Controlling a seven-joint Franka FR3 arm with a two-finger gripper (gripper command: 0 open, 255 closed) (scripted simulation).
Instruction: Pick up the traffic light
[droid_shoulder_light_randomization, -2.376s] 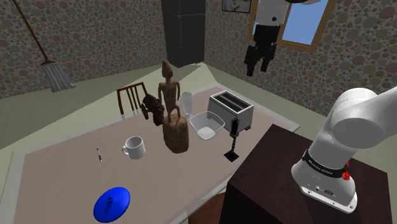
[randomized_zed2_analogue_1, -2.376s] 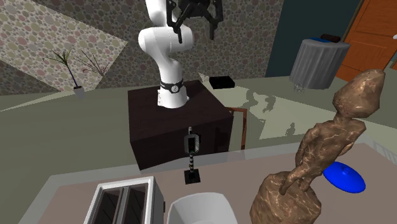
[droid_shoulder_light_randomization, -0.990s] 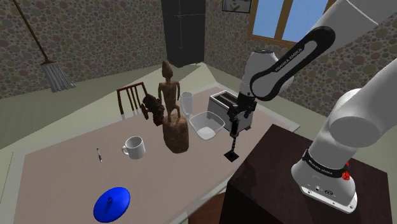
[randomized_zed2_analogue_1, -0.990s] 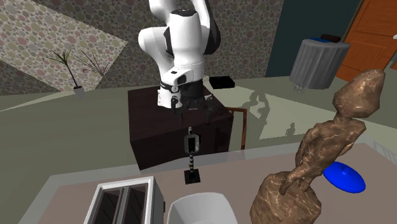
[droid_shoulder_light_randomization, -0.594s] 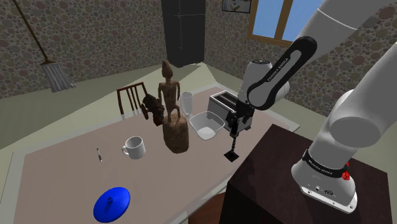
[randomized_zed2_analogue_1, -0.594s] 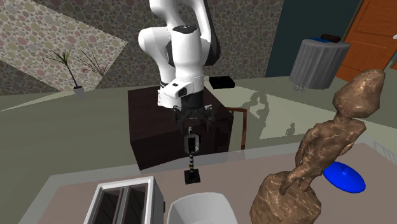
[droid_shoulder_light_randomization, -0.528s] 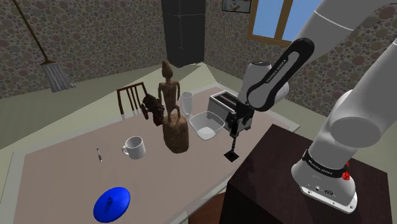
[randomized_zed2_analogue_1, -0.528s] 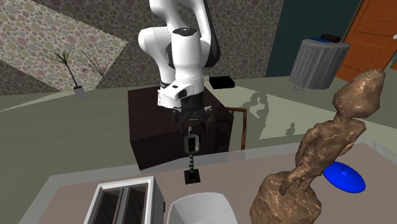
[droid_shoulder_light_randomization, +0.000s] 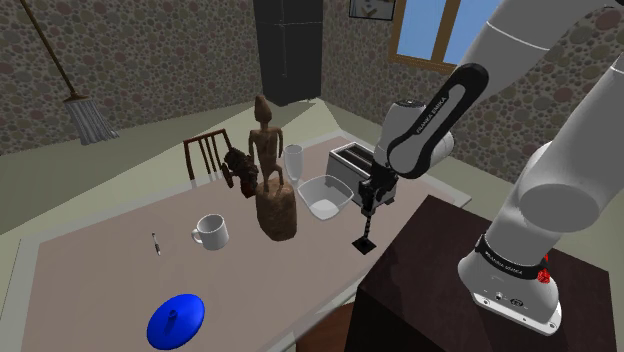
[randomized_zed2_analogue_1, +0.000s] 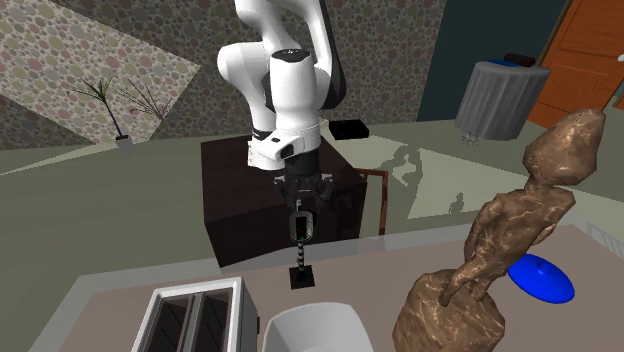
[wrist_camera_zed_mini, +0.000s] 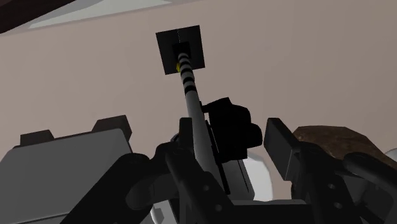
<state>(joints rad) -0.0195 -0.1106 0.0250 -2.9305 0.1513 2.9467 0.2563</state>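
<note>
End effector: all-black two-finger gripper (randomized_zed2_analogue_1: 304, 206), pointing down at a slant. Its fingers stand apart and carry nothing.
Task object: small model traffic light (droid_shoulder_light_randomization: 367, 214) with a black square base, a black-and-white striped pole and a black signal head. It stands upright directly beneath the gripper, with its head up between the fingers and its base on the table below them.
Contact: in the wrist view a strip of pale surface separates the head from one finger. The other side is hard to read, so a grip is judged not yet made.
Reason for the pose: the pole is upright and thin. A descent from above lets the fingers bracket the head, the broadest part offered, without disturbing the base.
Support: pinkish-beige tabletop (droid_shoulder_light_randomization: 100, 270). The light stands near the edge closest to the dark brown box stand (randomized_zed2_analogue_1: 238, 188), which is just behind the gripper, hence the arm folds sharply downward.
Neighbours: grey two-slot toaster (droid_shoulder_light_randomization: 350, 162) and white square bowl (droid_shoulder_light_randomization: 324, 196), both near the gripper on the side away from the stand. A tall brown carved figure (droid_shoulder_light_randomization: 275, 210) stands farther out, past the bowl. All are apart from the fingers.
Step in hand: closing on the head, judged from the straddling fingers.
Next move calls for: a centred squeeze, then a straight lift.
Risk: the narrow base and tall pole suggest easy tipping if one finger arrives first.
</note>
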